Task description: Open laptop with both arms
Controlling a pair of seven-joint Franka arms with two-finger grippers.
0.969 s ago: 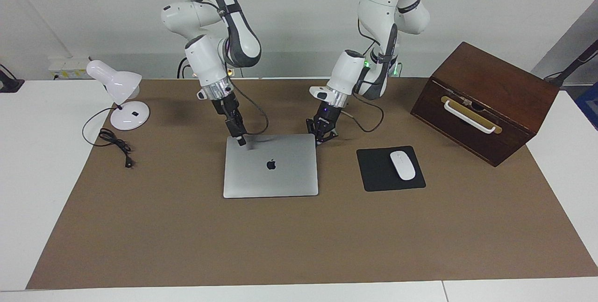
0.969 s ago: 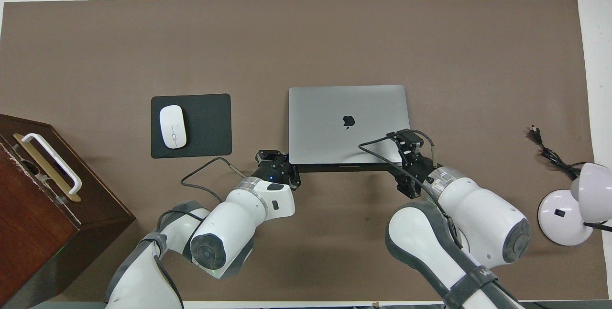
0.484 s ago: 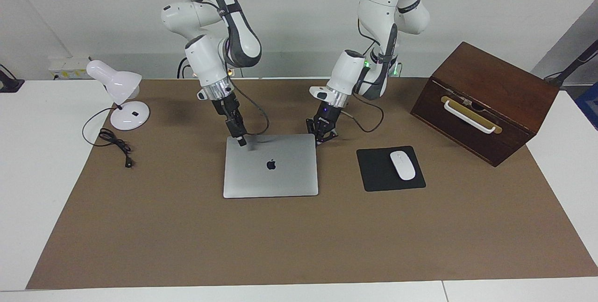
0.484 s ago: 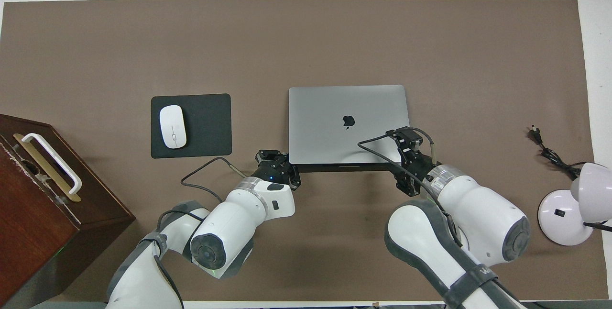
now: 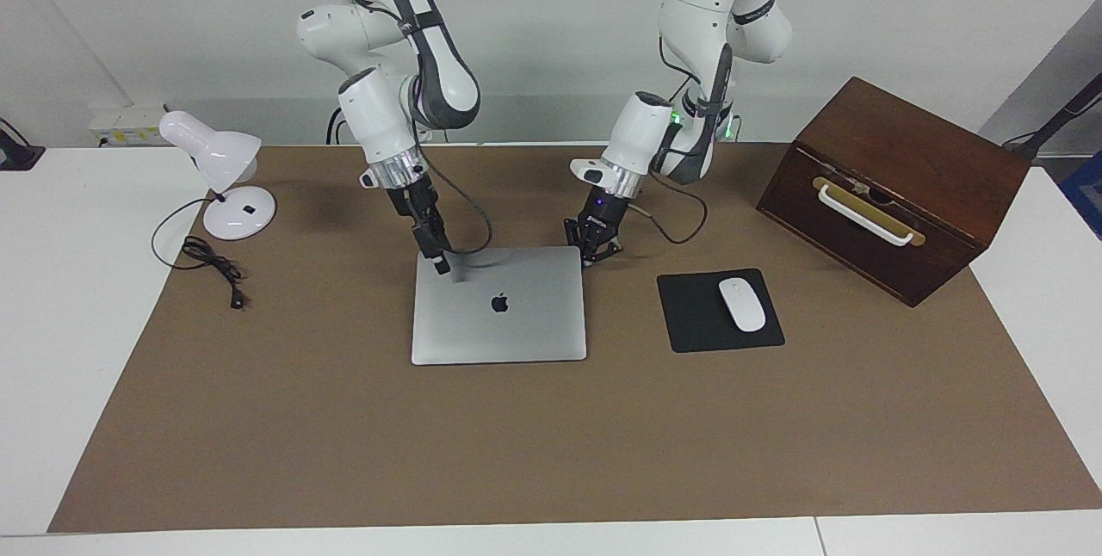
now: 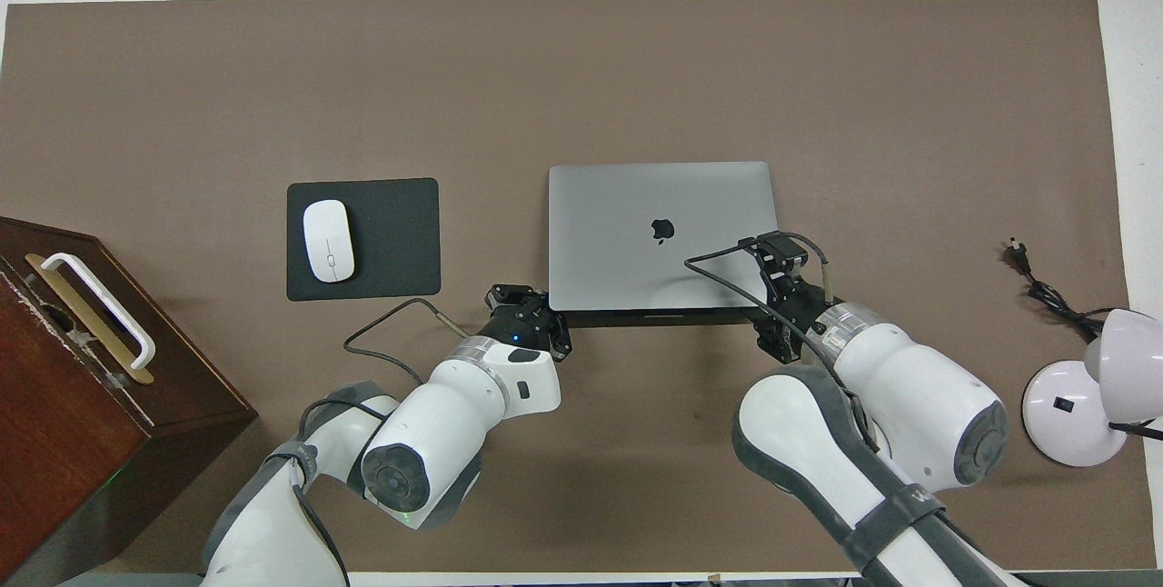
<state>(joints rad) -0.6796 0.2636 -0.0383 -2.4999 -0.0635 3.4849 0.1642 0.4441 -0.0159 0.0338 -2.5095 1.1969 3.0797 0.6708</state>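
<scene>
The laptop lies closed and flat near the middle of the tabletop, logo up, slightly toward the robots' edge. A white desk lamp stands near the corner at the right arm's end. The right gripper presses its tip on the lid's corner nearest the robots; its jaws are open. The left gripper sits at the lid's other near corner, jaws spread. A black mouse pad carries a white mouse; a wooden box stands at the left arm's end.
</scene>
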